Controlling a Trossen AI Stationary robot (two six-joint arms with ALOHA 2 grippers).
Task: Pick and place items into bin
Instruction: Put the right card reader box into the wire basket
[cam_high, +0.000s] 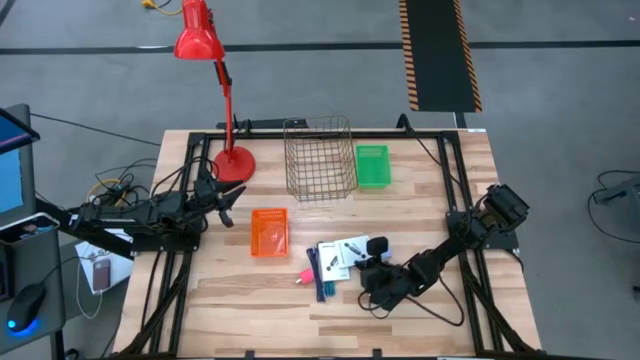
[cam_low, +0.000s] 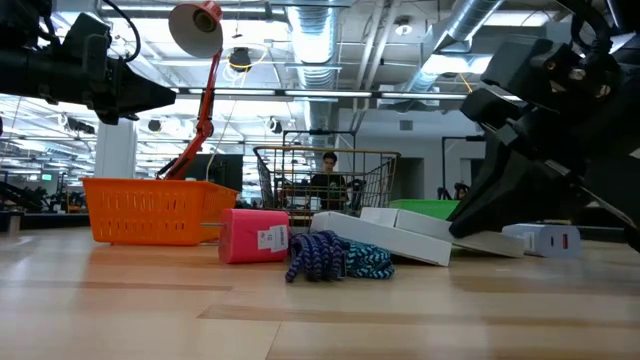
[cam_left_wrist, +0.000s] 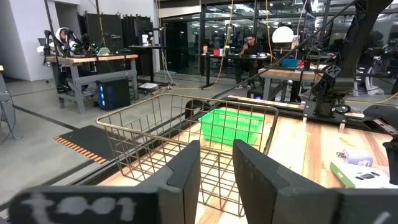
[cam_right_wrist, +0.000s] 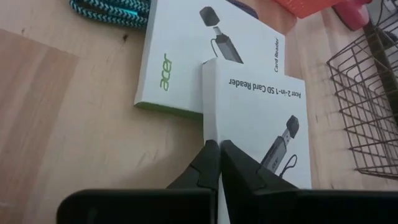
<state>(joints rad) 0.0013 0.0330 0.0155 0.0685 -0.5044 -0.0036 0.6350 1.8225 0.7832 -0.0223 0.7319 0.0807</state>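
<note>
Two flat white card-reader boxes lie overlapping on the wood, near the table's middle. Blue and teal braided cords and a small pink piece lie beside them. My right gripper is shut and low over the table. Its tips stand at the near corner of the nearer box. My left gripper is open and empty, raised near the lamp base, facing the wire basket. My right gripper has its shut fingertips at the nearer white box's corner, coming in low and slanting from the table's right. Whether they touch the box or grip its edge cannot be told. The box lies tilted, resting on the other box.
An orange bin sits left of the items, and a green bin and the wire basket stand toward the far edge. A red desk lamp stands far left. Bare wood lies along the near edge.
</note>
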